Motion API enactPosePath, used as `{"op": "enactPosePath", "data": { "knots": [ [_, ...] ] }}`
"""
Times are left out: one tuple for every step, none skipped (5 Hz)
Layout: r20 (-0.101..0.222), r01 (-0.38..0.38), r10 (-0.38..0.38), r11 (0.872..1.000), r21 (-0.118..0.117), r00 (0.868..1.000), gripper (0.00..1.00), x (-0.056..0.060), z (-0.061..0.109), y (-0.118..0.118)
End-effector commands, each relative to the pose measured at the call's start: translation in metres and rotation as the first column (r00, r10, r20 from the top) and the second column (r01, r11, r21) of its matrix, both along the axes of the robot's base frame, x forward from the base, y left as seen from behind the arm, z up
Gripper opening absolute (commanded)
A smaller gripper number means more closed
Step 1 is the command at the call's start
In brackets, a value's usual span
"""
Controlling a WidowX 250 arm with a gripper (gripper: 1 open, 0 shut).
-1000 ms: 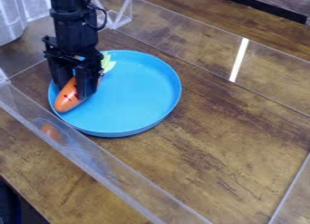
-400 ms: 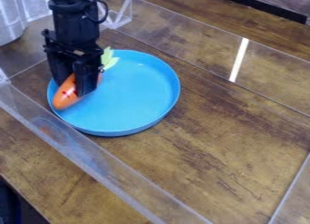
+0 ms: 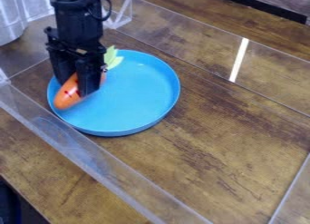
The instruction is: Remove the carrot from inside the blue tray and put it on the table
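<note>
Hand apparently around carrot.

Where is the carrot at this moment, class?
In the camera view, the carrot is at the left side of the blue tray, just below the end effector, its leafy top pointing up and right.

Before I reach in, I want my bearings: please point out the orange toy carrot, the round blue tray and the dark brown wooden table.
Orange toy carrot (image 3: pixel 68 98): camera view, on its lower body.
Round blue tray (image 3: pixel 136 93): camera view, on its bare floor.
Dark brown wooden table (image 3: pixel 200 155): camera view, on its bare planks.
</note>
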State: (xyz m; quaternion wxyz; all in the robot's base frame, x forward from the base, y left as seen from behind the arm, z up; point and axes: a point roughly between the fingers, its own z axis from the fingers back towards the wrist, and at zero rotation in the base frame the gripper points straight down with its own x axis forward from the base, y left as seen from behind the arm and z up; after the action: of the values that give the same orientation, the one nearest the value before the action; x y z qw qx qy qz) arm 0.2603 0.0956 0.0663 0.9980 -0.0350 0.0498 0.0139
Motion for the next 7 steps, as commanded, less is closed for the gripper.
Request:
{"op": "enactPosePath", "data": {
  "knots": [
    [0.068,0.022,-0.023,1.000,0.023,0.997,0.00,0.002,0.024,-0.006],
    [0.070,0.034,-0.035,0.999,0.021,0.997,0.00,0.001,0.028,-0.010],
    [0.071,0.044,-0.045,0.999,0.016,0.996,0.00,-0.001,0.031,-0.015],
    [0.077,0.051,-0.052,0.999,0.017,0.996,0.00,0.002,0.035,-0.016],
    [0.081,0.058,-0.059,0.998,0.018,0.995,0.00,0.003,0.038,-0.016],
    [0.084,0.065,-0.066,0.998,0.019,0.994,0.00,0.005,0.041,-0.017],
    [0.094,0.068,-0.070,0.997,0.020,0.993,0.00,0.008,0.048,-0.018]
  ]
}}
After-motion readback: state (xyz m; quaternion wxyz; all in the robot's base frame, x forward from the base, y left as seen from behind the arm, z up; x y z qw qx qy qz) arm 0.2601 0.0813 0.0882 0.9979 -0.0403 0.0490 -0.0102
